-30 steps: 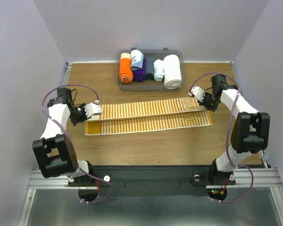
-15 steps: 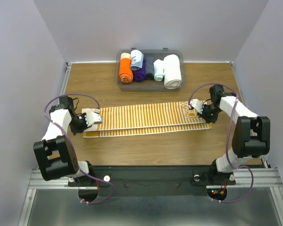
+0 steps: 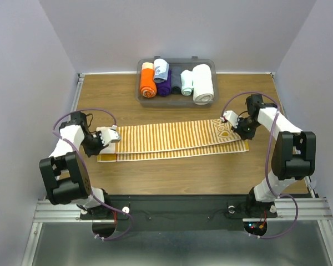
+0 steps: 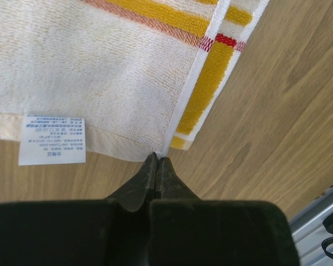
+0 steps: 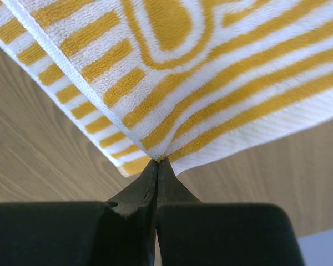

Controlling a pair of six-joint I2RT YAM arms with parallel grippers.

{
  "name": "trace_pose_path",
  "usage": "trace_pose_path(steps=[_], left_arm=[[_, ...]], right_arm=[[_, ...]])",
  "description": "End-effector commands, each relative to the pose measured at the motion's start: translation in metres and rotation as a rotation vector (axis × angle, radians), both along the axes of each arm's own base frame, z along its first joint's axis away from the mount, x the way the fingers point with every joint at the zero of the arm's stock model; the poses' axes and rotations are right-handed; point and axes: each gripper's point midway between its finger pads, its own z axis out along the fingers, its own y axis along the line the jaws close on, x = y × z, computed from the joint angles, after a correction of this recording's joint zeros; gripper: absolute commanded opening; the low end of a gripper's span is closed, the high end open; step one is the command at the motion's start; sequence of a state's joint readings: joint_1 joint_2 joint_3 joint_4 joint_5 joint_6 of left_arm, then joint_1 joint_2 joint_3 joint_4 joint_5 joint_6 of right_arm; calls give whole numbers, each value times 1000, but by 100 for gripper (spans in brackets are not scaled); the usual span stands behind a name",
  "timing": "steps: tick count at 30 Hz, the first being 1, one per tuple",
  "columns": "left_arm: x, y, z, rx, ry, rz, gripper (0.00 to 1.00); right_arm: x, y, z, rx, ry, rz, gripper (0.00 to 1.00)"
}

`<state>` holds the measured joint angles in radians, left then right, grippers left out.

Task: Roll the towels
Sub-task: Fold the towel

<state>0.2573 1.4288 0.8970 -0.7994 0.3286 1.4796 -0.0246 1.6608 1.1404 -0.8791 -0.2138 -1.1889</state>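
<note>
The yellow-and-white striped towel point(image 3: 172, 142) lies folded lengthwise across the table's middle. My left gripper point(image 3: 114, 135) is shut on the towel's left end; in the left wrist view the jaws point(image 4: 157, 160) pinch a corner of its pale underside point(image 4: 100, 66) beside a white care label point(image 4: 51, 138). My right gripper point(image 3: 231, 118) is shut on the right end, pinching a corner of the striped, lettered side point(image 5: 172, 72) at the jaw tips point(image 5: 157, 162). A pale blue towel point(image 3: 161, 70) lies rolled in the bin.
A clear bin point(image 3: 205, 102) at the table's back holds an orange roll point(image 3: 147, 81), a purple roll point(image 3: 165, 84), a dark roll point(image 3: 176, 82), a small pale roll point(image 3: 186, 82) and a thick white roll point(image 3: 203, 83). Bare wood lies in front of the towel.
Both grippers carried the towel's upper edge toward the near side, folding the top layer down over the lower one. The towel now looks about as wide as before, with only a thin lower strip showing.
</note>
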Motion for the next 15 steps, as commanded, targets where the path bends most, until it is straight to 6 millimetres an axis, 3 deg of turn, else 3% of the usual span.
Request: trace_pose_path(steps=[1,5,8,10,15], left_arm=[[8,-4,35,-32,-51,6,0],[8,-2,60,-12,-97,-1,0],[-1,-1,61,6,-87,-16,0],[-12,1,52,28,-62,-19,0],[-27,5,27,52,-5,-21,0]], right_arm=[[19,0,31,-9,-80,5,1],[19,-5,44,-26,-108,21,1],[7,-8,41,-41,-92,39,0],[-7,-13,31,-67,-60,64,1],[-18,-18,10,-82,-5,66,1]])
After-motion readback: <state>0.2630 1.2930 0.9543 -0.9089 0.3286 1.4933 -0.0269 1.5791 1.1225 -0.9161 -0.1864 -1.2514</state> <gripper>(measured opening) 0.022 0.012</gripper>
